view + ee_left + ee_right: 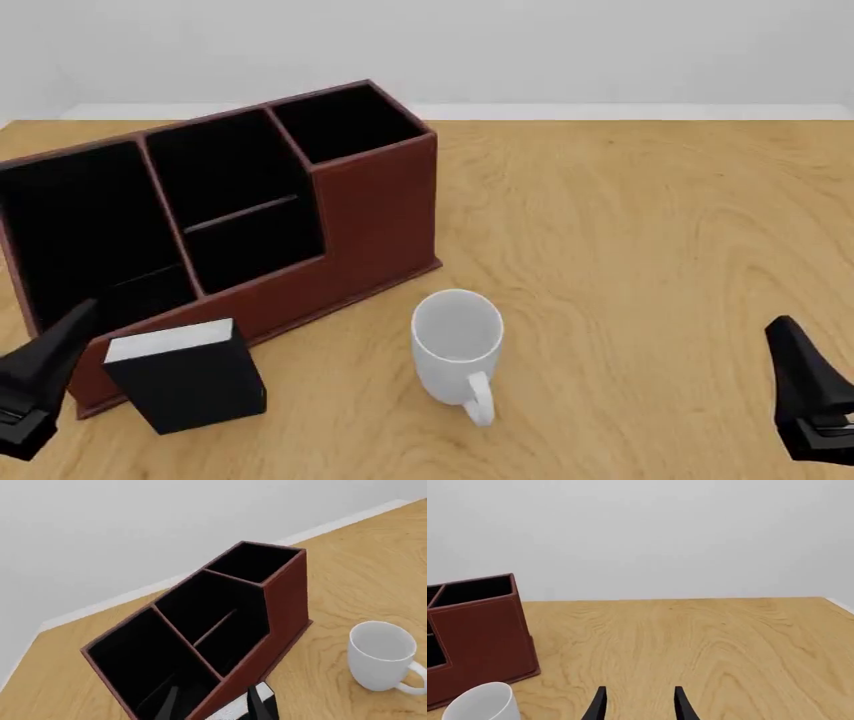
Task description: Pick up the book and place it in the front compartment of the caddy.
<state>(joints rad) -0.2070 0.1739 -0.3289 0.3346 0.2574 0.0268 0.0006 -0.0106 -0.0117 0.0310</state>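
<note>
The black book [187, 378] with white page edges stands upright on the table, right against the low front wall of the reddish-brown caddy [360, 215]. The front compartment [238, 205], the middle cell crossed by a thin reddish bar, holds nothing. My left gripper [51, 352] hovers just left of the book, open and holding nothing. In the left wrist view the open left gripper [213, 709] faces the caddy [283, 595] and the front compartment [213, 612], with a corner of the book [230, 713] by one finger. My right gripper [801, 385] is far right, also open [640, 706].
A white mug [457, 340] stands upright to the right of the book, handle toward me; it also shows in the wrist views as the mug [383, 655] and the mug [484, 704]. The wooden table's [641, 220] back edge meets a pale wall.
</note>
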